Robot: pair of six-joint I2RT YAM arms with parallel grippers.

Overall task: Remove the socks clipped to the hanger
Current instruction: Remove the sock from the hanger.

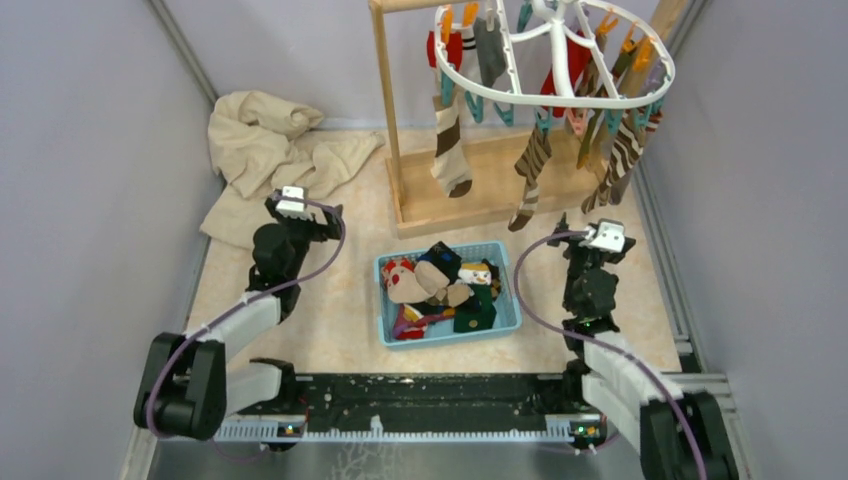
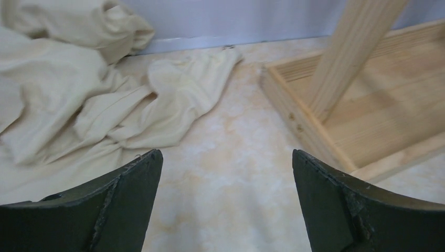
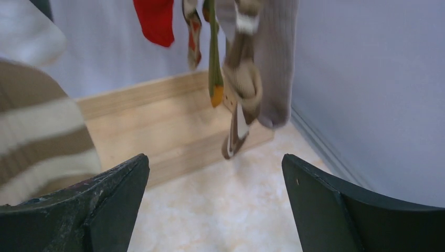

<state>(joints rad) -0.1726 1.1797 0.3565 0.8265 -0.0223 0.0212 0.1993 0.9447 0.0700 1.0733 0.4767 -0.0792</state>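
Hanging at the top right, the socks (image 1: 450, 150) are dangling from the hanger (image 1: 553, 22). The left gripper (image 2: 225, 163) and right gripper (image 3: 215, 163) are gaping wide, holding nothing. Tugging hard could be tipping the rack (image 1: 390, 120).

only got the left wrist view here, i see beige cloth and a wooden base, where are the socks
observer: up on the white hanger above that wooden base. The socks hang from its clips, up and to the right of your left hand.
operator: is the right hand on one yet
observer: no, the right hand is open and empty. A brown-and-cream striped sock hangs close to it, at the left of its view.
operator: anywhere to drop them
observer: a blue basket sits between the two hands, slightly nearer the bases, already holding colourful soft things.
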